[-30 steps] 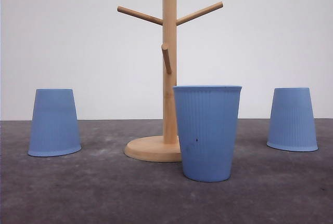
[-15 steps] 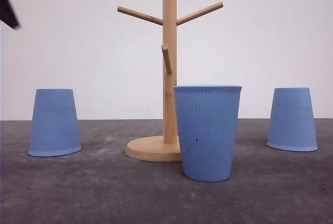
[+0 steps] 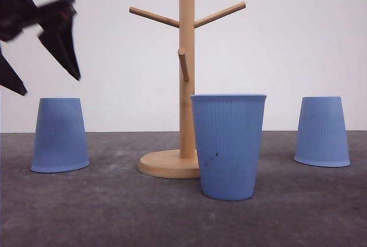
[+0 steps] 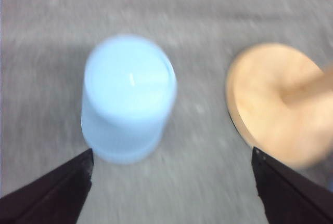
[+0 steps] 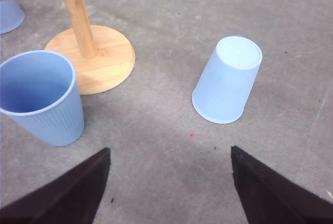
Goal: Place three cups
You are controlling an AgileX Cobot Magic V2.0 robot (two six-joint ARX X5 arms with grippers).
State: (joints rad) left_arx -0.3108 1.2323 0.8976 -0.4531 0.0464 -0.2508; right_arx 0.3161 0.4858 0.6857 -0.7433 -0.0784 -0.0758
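The left gripper swings into view, jaws wide, above the upside-down left cup. The right gripper hangs open. All 3 cups sit on the table; none hung.

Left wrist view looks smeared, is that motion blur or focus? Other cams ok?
Left wrist view: motion smear across the upside-down cup, stand base and table alike. Front view: static scene sharp, just the left gripper streaked at upper left. Right wrist view: crisp, even light, soft shadows, no glare.
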